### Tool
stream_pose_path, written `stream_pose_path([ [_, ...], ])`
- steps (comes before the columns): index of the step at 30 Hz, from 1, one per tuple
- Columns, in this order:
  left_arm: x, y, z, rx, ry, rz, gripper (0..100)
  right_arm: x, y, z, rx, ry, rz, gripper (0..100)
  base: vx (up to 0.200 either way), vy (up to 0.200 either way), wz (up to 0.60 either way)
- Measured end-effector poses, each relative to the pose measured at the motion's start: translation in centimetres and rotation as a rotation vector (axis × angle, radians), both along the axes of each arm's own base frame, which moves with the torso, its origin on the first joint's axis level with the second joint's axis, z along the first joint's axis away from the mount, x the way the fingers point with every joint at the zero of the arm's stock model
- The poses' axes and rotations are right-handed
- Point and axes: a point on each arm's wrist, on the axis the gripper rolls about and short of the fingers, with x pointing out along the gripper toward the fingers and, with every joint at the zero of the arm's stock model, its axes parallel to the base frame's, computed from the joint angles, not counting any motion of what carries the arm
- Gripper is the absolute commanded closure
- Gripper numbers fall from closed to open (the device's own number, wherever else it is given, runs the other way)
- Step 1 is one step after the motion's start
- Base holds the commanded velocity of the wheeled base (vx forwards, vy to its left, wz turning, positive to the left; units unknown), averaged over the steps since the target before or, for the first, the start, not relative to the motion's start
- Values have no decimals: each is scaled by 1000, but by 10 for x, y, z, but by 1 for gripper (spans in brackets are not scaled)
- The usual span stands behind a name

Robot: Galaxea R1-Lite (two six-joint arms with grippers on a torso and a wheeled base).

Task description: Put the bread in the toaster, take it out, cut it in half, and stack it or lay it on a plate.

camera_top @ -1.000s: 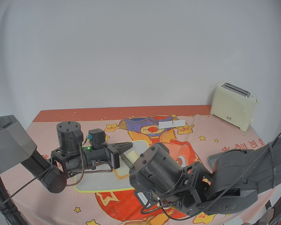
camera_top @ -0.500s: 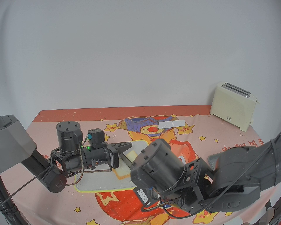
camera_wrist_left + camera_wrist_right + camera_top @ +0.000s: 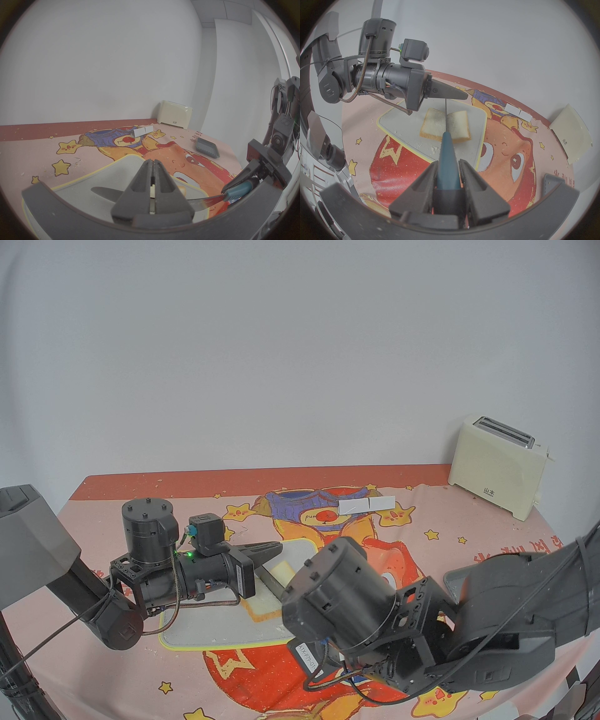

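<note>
A slice of bread (image 3: 435, 125) lies on the pale cutting board (image 3: 400, 125) at the table's left-centre. My right gripper (image 3: 447, 165) is shut on the teal handle of a knife (image 3: 446, 114). Its blade stands on edge across the middle of the slice. My left gripper (image 3: 277, 547) lies low over the board from the left, shut, its fingertips just above the bread's far edge by the blade. In the left wrist view the shut left gripper (image 3: 153, 162) hides most of the bread, and the knife (image 3: 204, 201) crosses behind it.
The cream toaster (image 3: 499, 464) stands at the table's far right corner, its slots without bread. A grey tray (image 3: 207, 147) lies on the right side, partly behind my right arm. A white card (image 3: 367, 504) sits at the back centre.
My right arm has shifted slightly to the right, carrying the knife along the bread. The left arm has barely moved.
</note>
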Motion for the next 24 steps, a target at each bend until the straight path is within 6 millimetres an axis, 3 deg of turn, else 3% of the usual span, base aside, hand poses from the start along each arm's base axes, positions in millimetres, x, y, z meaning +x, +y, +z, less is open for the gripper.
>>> stream_pose_path([
  [24,1,0,-2,-1,6,2,100,0,0,1,-2,0,1,100,0,0,0],
])
